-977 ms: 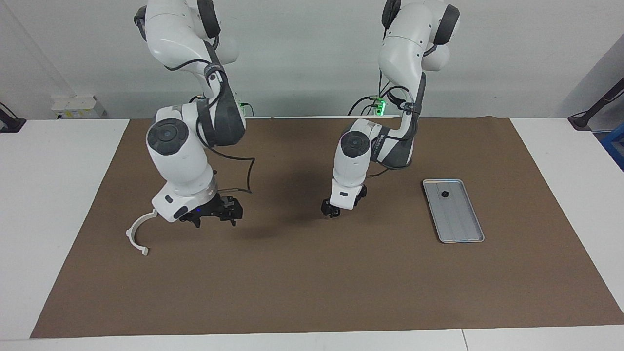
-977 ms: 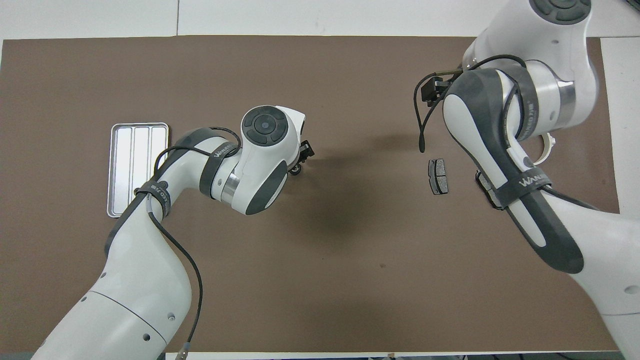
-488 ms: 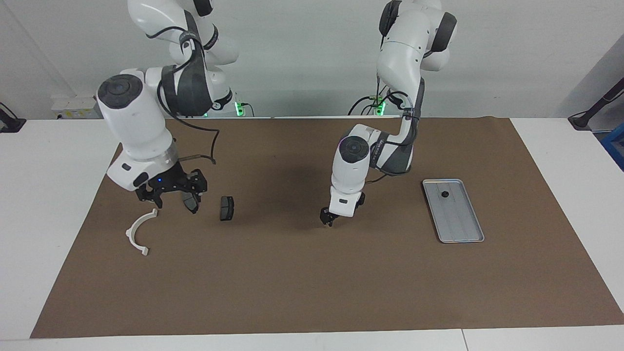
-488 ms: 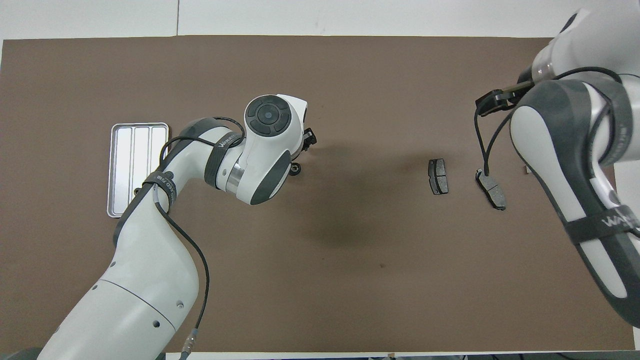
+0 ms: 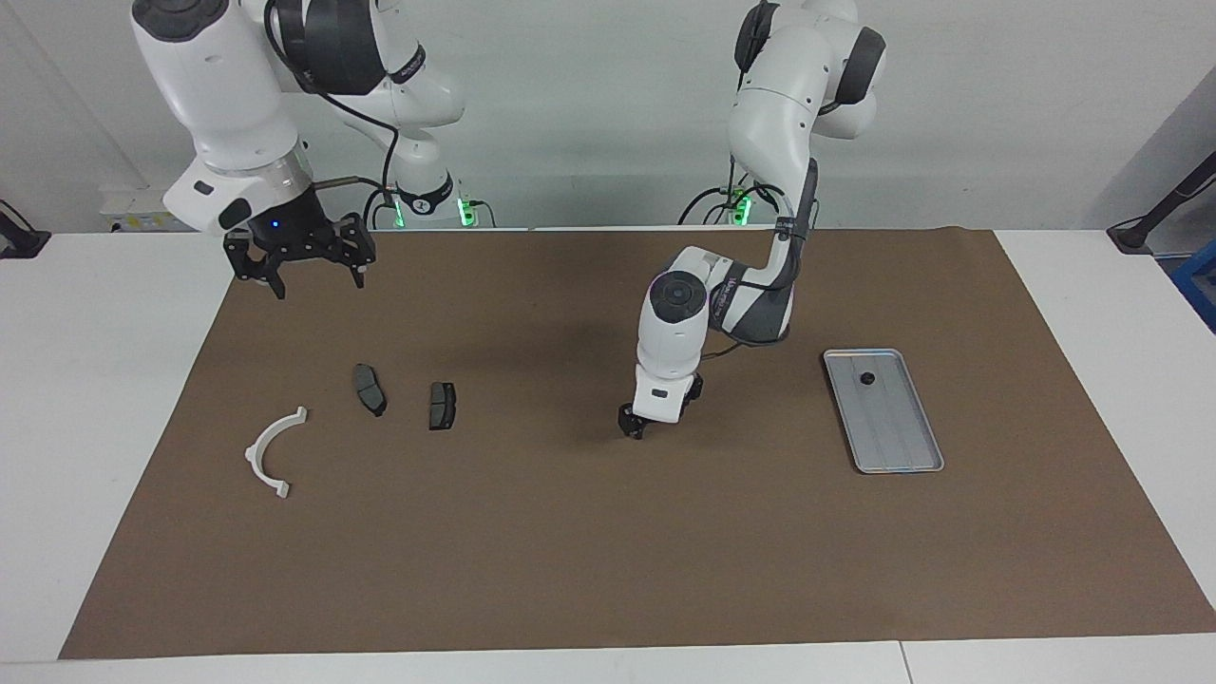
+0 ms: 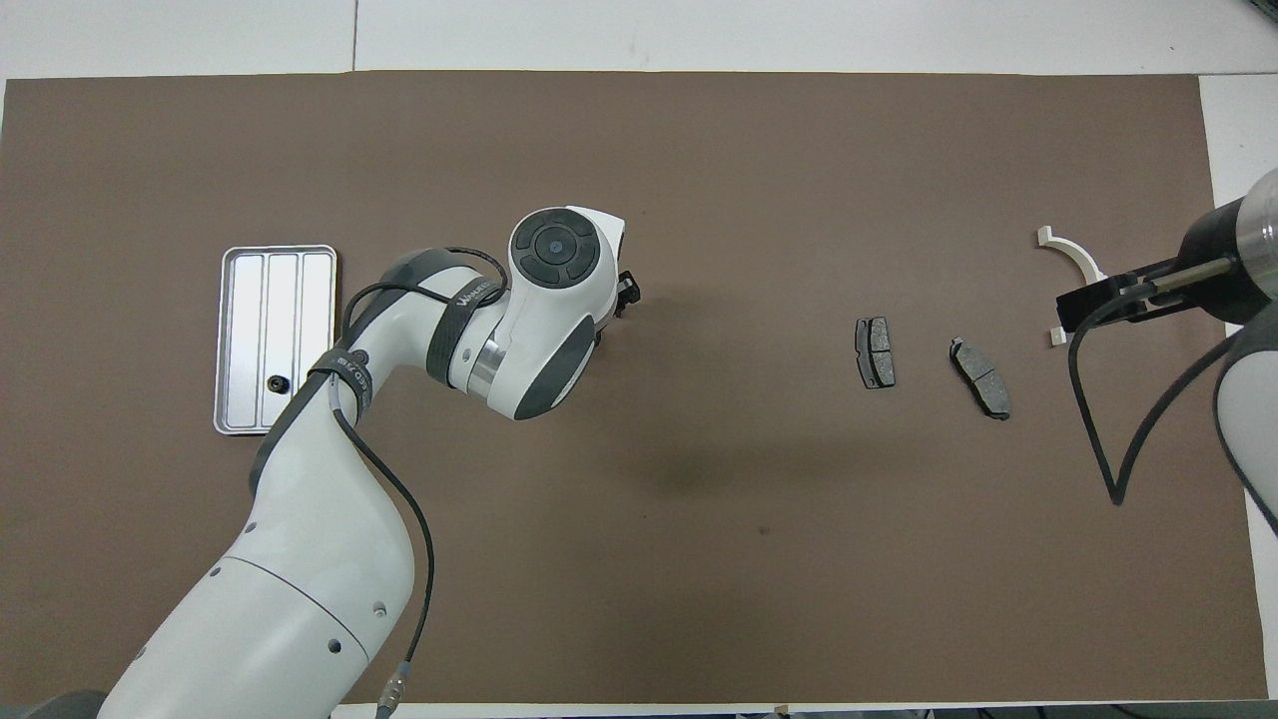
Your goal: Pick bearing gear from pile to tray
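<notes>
**Q:** Item one, the gear?

**A:** Gear (image 5: 867, 378): one small black round piece. It lies in the tray (image 5: 912, 465), at the end nearer to me. Judged light, hard and stiff, apt to roll or skid on metal. Best taken across its rim, square from above.

**Q:** Tray?

**A:** Silver, ridged, flat on the mat (image 5: 608, 551), toward my left arm's end of the tabletop.

**Q:** Left jaws?

**A:** Down at the mat, mid-tabletop, well apart from the tray. They are released. My wrist hides whatever lies under them, so no second gear is listed.

**Q:** Pile?

**A:** Two dark pads (image 5: 369, 389), near each other, flat. One white bracket (image 5: 271, 454), beside them toward my right arm's end.

**Q:** Right jaws?

**A:** Released, nothing between them. They hang high over the mat at my right arm's end and are waiting.
</notes>
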### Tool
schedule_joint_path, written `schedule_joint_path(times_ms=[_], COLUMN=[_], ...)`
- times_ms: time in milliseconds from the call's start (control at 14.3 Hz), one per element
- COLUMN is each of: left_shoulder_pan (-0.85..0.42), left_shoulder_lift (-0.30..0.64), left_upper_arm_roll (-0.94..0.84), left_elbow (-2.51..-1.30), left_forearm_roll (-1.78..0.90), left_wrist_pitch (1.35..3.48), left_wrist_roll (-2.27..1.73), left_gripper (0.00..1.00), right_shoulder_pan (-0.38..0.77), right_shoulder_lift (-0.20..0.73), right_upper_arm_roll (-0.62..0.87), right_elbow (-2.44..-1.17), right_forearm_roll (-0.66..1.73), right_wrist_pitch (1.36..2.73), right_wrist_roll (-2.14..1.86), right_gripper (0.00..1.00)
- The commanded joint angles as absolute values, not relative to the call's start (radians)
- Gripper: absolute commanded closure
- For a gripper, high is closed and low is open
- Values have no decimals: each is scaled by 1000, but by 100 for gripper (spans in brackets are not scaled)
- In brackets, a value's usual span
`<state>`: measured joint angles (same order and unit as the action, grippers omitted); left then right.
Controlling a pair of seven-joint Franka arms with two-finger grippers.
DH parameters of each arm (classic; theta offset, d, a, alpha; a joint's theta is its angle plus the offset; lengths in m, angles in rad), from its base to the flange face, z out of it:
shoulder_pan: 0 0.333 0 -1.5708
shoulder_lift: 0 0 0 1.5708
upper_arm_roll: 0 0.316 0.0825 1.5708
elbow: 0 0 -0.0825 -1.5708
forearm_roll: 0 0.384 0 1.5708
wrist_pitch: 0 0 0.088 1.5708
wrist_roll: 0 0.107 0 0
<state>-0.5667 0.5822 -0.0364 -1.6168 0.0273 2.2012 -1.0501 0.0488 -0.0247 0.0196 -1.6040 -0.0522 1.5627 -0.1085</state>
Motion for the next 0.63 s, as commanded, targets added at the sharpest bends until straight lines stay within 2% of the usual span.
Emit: schedule_joint_path(times_ms=[0, 140, 209, 419, 558], left_shoulder_pan=[-583, -592, -594, -594, -594], left_shoulder_lift=[569, 563, 563, 557, 554], left_upper_arm_roll=[-23, -23, -23, -23, -23], left_elbow=[-1637, -1649, -1651, -1666, -1677], left_forearm_roll=[46, 46, 46, 46, 46], left_wrist_pitch=[2192, 2195, 2192, 2192, 2192], left_wrist_roll=[-1080, -1085, -1085, -1091, -1091], left_gripper=[14, 15, 19, 38, 54], right_shoulder_pan=[48, 43, 44, 37, 35], right_shoulder_lift=[-55, -54, -48, -44, -46], right_upper_arm_roll=[21, 21, 21, 21, 21], right_elbow=[-1605, -1601, -1601, -1601, -1601], right_forearm_roll=[-11, -8, -9, -12, -11], right_wrist_pitch=[1520, 1519, 1525, 1519, 1513], right_wrist_roll=[-55, -57, -57, -57, -57], right_gripper=[0, 0, 0, 0, 0])
